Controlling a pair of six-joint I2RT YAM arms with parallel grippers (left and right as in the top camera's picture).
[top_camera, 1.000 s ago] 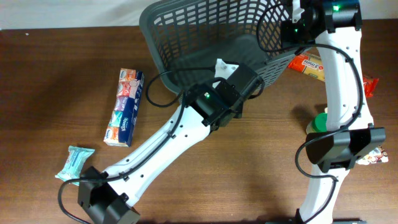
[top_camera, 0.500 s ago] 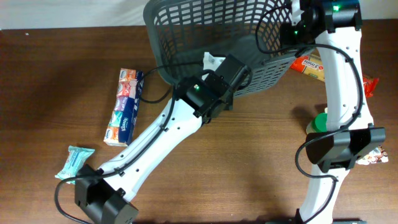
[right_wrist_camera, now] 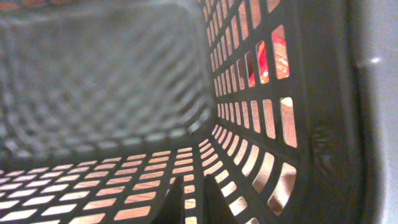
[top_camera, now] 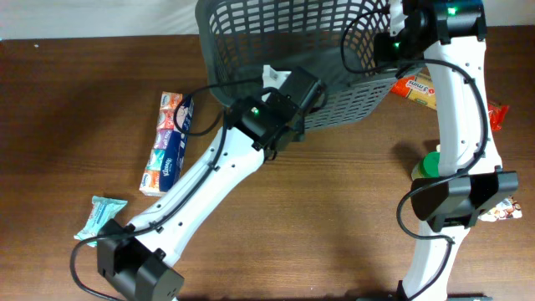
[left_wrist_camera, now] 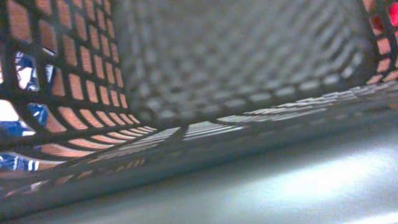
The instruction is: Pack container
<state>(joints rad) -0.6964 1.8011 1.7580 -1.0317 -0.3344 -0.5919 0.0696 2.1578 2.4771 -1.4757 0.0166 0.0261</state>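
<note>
Container (top_camera: 242, 42): dark grey lattice basket at 12 o'clock on the surface (top_camera: 351, 226), tilted rather than flat. Left fingers (top_camera: 272, 75) closed narrow on its 7 o'clock rim. Right fingers (top_camera: 399, 15) closed narrow on its 2 o'clock rim. Both wrist views fill with slotted wall seen close up from inside. Orange snack packet (top_camera: 420, 89) touches the basket's corner at 4 o'clock. Blue tissue pack (top_camera: 170, 144) lies near at 8 o'clock. Teal packet (top_camera: 100, 216) lies farther along that line, well apart. Green object (top_camera: 429, 164) sits at 5 o'clock, partly hidden by the right arm.
</note>
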